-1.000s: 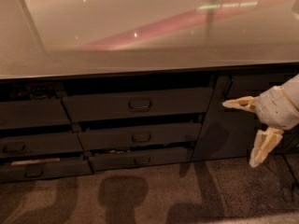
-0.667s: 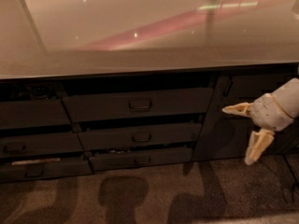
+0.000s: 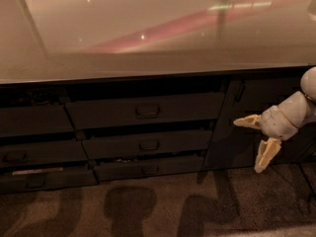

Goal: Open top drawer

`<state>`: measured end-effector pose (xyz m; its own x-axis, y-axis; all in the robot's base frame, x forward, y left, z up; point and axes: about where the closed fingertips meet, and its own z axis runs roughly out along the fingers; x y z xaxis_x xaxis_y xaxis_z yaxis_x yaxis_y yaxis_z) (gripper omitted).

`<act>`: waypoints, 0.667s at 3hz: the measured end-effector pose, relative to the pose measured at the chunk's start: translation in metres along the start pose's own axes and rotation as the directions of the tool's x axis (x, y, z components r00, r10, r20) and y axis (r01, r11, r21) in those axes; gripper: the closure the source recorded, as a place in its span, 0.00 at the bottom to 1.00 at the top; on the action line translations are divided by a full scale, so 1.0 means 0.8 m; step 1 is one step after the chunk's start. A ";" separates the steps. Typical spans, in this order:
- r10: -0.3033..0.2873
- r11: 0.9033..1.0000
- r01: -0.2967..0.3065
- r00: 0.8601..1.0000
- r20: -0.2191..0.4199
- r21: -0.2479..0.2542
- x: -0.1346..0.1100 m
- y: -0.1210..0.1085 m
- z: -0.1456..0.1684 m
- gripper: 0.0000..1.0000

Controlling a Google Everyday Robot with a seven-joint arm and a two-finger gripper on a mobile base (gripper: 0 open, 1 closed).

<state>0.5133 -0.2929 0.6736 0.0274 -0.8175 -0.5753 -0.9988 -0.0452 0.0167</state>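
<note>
The top drawer (image 3: 187,110) is the widest dark grey front under the counter, with a small loop handle (image 3: 147,111) at its centre and a dark gap above it. My gripper (image 3: 246,146) hangs to its right, in front of the dark cabinet door (image 3: 232,132), well clear of the handle. Its two cream fingers (image 3: 267,154) are spread open, one pointing left and one pointing down, with nothing between them.
Two slimmer drawers (image 3: 148,145) (image 3: 148,170) sit below the top one, and more drawers (image 3: 29,154) fill the left column. A glossy countertop (image 3: 158,38) overhangs everything. The cabinet door has a vertical handle (image 3: 239,91). Brown carpet (image 3: 158,211) covers the floor.
My gripper has drifted slightly down and to the left, and its fingers are still spread wide open. The drawers have not moved.
</note>
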 end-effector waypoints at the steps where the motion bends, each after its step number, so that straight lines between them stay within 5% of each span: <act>1: -0.100 0.991 0.106 0.993 -0.066 0.083 0.015 0.016 -0.017 0.00; 2: -0.232 0.940 0.262 0.960 -0.155 0.219 -0.028 0.055 -0.049 0.00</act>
<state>0.4705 -0.2991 0.7189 0.2640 -0.8636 -0.4294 -0.9402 -0.1311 -0.3144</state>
